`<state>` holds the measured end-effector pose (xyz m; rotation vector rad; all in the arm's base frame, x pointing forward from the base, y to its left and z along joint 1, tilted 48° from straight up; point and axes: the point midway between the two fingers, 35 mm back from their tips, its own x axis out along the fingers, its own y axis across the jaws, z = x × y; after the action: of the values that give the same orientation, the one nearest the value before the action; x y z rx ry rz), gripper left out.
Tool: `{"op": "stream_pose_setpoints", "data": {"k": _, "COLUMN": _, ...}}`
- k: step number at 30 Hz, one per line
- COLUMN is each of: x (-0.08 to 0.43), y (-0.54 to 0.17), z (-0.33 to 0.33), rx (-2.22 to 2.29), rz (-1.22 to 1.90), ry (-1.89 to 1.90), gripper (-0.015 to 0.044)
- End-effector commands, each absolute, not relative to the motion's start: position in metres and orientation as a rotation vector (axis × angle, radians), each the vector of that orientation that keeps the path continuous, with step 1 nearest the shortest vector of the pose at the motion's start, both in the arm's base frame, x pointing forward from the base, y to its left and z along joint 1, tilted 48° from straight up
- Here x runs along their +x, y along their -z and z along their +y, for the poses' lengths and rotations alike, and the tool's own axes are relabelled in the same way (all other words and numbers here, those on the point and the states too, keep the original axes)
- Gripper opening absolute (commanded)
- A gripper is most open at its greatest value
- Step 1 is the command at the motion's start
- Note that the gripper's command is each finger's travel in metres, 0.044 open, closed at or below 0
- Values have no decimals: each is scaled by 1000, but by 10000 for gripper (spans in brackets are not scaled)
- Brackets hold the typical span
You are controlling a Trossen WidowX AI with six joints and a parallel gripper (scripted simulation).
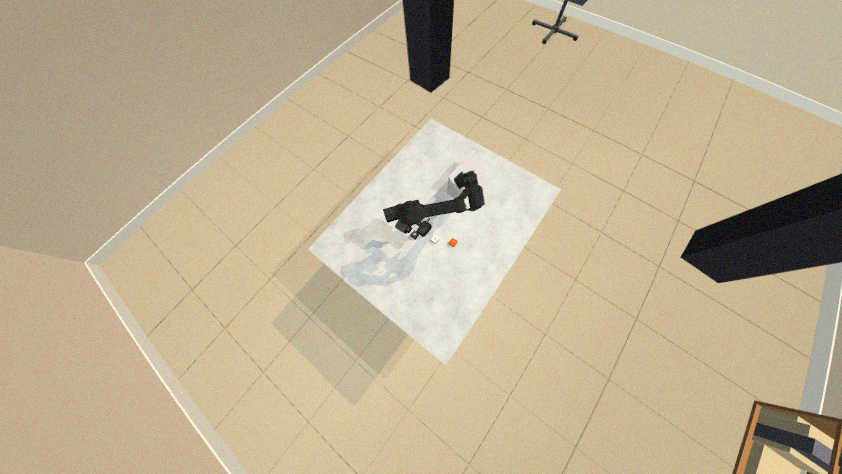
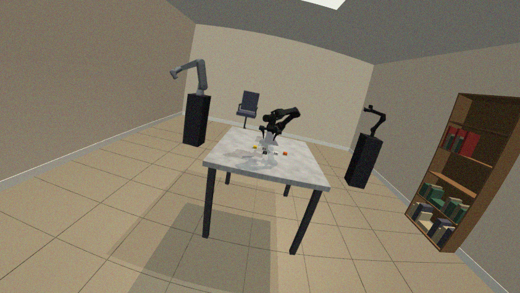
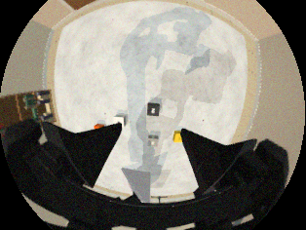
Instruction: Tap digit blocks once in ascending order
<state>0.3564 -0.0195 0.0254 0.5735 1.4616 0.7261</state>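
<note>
My gripper (image 2: 268,138) (image 3: 151,129) is open and empty, above the table. Between its fingertips in the wrist view lies a grey block (image 3: 153,140) (image 2: 264,148), below the tips. A black block (image 3: 153,109) (image 2: 264,152) (image 1: 414,234) lies just beyond it, with a light digit too blurred to read surely. A yellow block (image 3: 177,136) (image 2: 255,146) is by the right fingertip. A white block (image 3: 119,119) (image 2: 276,152) (image 1: 434,239) is by the left fingertip, with an orange block (image 3: 99,127) (image 2: 285,153) (image 1: 452,242) farther left. Their digits are not readable.
The blocks stand on a marbled white table (image 1: 453,306) (image 2: 298,170). The arm (image 1: 438,209) and its shadows cover part of it; the arm hides the yellow and grey blocks in the top view. A bookcase (image 2: 483,174), a chair (image 2: 250,101) and two pedestals stand off the table.
</note>
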Motion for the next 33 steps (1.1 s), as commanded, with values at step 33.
{"op": "stream_pose_setpoints", "data": {"k": 33, "x": 279, "y": 53, "z": -95, "rx": 548, "rz": 1457, "ry": -735, "gripper": 400}}
